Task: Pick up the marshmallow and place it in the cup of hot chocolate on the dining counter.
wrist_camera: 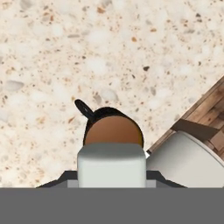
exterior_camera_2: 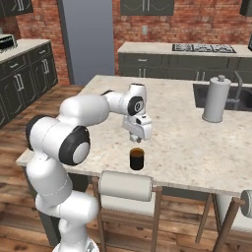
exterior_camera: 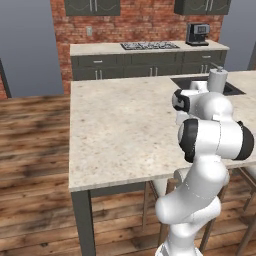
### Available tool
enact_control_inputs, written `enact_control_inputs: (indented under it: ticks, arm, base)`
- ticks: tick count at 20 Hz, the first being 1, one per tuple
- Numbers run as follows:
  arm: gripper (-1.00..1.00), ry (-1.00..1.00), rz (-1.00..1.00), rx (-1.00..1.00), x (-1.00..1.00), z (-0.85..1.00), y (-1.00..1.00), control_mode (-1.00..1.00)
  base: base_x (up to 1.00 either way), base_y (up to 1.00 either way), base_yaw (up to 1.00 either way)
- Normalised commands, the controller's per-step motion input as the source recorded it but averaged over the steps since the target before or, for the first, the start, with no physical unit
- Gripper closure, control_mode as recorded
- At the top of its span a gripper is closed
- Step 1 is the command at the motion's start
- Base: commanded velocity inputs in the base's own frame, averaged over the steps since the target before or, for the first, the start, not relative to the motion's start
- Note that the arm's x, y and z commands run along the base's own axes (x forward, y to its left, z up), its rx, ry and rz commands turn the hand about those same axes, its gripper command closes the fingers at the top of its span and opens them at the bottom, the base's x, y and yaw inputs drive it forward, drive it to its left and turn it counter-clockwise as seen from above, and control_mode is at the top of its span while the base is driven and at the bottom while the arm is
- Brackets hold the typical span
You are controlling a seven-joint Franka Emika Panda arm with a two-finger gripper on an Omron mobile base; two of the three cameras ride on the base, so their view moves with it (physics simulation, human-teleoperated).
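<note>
The gripper hangs just above the cup of hot chocolate, pointing straight down, and it is pinching the marshmallow between its 2 fingers. In the hand view the white block sits at the bottom, overlapping the near part of the brown liquid in the cup of hot chocolate.

The cup stands on the dining counter close to the front edge, on the stool side, just behind the cushioned stool tucked below that edge. A tall pale cylinder stands well apart, toward the far right by the sink.

The risk, as I judge it, is a miss on release: the block seems to sit over the near rim rather than the middle of the mug, so it could clip the rim and bounce onto the slab or roll off the close front edge to the floor. Descending too far could also knock the light mug.

The marshmallow's long axis lies across the fingers, roughly level. The mug stands upright, its handle pointing away from the front edge, toward the upper left in the hand view.
</note>
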Motion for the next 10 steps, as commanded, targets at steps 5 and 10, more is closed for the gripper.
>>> enact_control_inputs:
  ticks: [5,10]
  arm:
    - [1.00,0.00,0.00,0.00,0.00,-0.03,0.00,-1.00]
    - [1.00,0.00,0.00,0.00,0.00,-0.23,0.00,-1.00]
  base:
    - [0.00,0.00,0.00]
    - [0.00,0.00,0.00]
